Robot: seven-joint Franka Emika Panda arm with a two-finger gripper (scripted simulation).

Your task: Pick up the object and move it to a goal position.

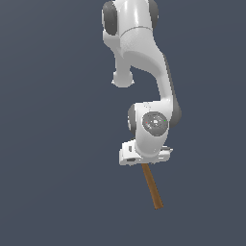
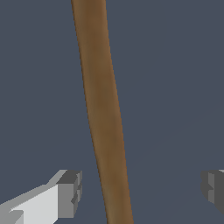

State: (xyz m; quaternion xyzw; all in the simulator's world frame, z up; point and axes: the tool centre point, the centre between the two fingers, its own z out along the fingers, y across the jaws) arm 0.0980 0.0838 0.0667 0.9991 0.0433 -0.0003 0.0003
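Observation:
The object shows as a long brown wooden handle sticking out from under the white hand toward the bottom of the exterior view. Its dark head is hidden behind the hand. My gripper sits directly over the upper end of the handle. In the wrist view the handle runs lengthwise between the two fingers of the gripper. One grey fingertip stands a small gap from the handle, and the other fingertip is far off at the frame's edge. Neither pad touches the wood, so the gripper is open.
A plain dark blue-grey surface fills the scene all around. The white arm rises above the hand toward the top of the exterior view. No other objects show.

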